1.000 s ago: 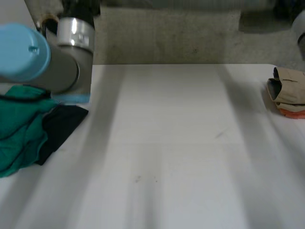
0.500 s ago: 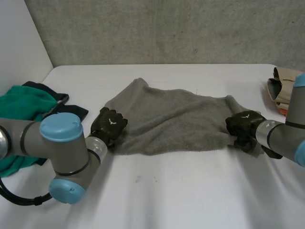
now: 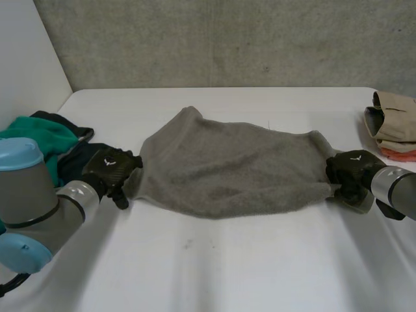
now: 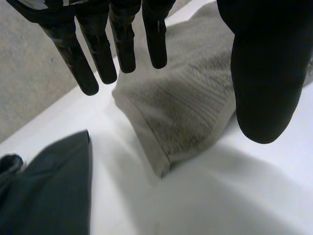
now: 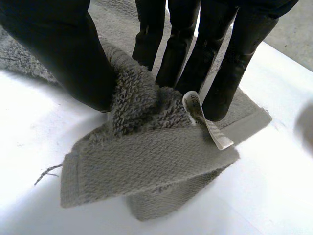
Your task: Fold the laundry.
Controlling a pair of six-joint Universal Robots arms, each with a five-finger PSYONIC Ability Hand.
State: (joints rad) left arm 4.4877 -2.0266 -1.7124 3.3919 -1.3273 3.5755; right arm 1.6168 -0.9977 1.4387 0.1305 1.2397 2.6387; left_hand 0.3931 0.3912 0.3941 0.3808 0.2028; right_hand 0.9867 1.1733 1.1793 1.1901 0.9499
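Grey towel [image 3: 234, 169] lies spread on the tabletop [image 3: 247, 260] between the hands, with no fold made yet. The right hand [image 3: 351, 170] pinches one corner between thumb and fingers. The left hand [image 3: 110, 170] hangs open and straight-fingered over the opposite corner, gripping nothing, and an unfolded green-and-black pile [image 3: 36, 140] waits beside it.

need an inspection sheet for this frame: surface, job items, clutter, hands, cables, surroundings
Surface: white table, faint dark specks in front of the towel.
Job's things: grey terry towel spread out mid-table between both hands; green cloth and black cloth heaped at the robot's left; folded beige stack on an orange piece at the table's right edge.
Clutter: nothing seen.
Hands: left hand at the towel's left edge, fingers straight, open; right hand pinching the towel's right corner beside its white tag.
Cables: black cable by the left arm.
Surroundings: grey wall behind the table.
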